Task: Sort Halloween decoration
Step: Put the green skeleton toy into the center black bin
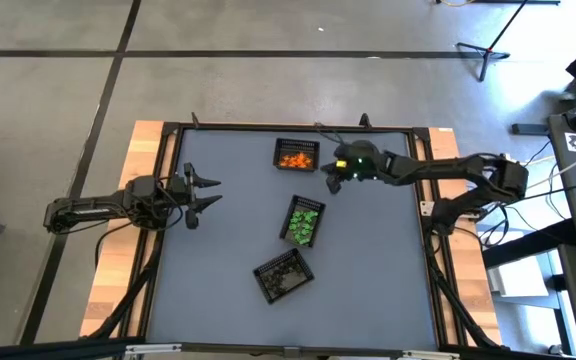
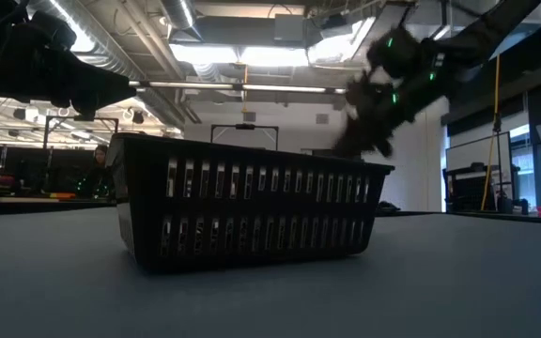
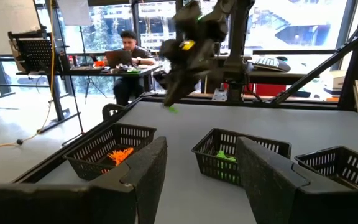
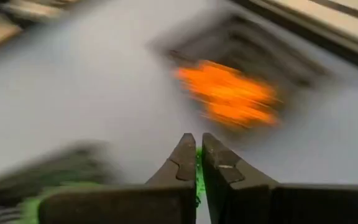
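Three black mesh baskets stand mid-table. The far one (image 1: 295, 157) holds orange trinkets (image 3: 118, 154), the middle one (image 1: 305, 221) green trinkets (image 3: 224, 155), and the near one (image 1: 283, 275) dark ones. My right gripper (image 1: 331, 184) hangs above the table between the orange and green baskets, shut on a tiny green trinket (image 4: 198, 167). That trinket also shows in the left wrist view as a green trinket (image 3: 171, 109) below the fingertips. My left gripper (image 1: 208, 194) waits open at the table's left side, holding nothing. My right gripper pinches the green trinket (image 4: 198, 163) between its two fingers at their free ends. The fingers slant down toward the table from its right side. The trinket is lifted clear of the table, with a bit of it (image 3: 172, 110) showing below the fingertips.
Bare grey table lies around the baskets on the left and the right. A raised black frame (image 1: 423, 215) runs round the table. A person (image 3: 129, 53) sits at a desk in the room beyond the table.
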Controlling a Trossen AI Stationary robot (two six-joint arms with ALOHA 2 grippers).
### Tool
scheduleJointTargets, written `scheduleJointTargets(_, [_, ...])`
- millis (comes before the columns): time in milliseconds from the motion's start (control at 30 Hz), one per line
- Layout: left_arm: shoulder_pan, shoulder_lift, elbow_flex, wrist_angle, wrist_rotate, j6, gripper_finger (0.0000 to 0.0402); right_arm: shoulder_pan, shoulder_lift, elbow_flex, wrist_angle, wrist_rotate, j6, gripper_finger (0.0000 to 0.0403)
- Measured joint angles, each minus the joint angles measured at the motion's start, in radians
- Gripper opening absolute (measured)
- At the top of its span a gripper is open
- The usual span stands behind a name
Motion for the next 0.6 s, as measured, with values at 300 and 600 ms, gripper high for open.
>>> scheduleJointTargets(300, [0.0, 0.0, 0.0, 0.0, 0.0, 0.0, 0.0189, 0.258, -0.001, 0.002, 0.321, -0.207, 0.005, 0.0008])
scheduleJointTargets(600, [0.0, 0.0, 0.0, 0.0, 0.0, 0.0, 0.0189, 0.363, -0.001, 0.002, 0.29, -0.092, 0.003, 0.0014])
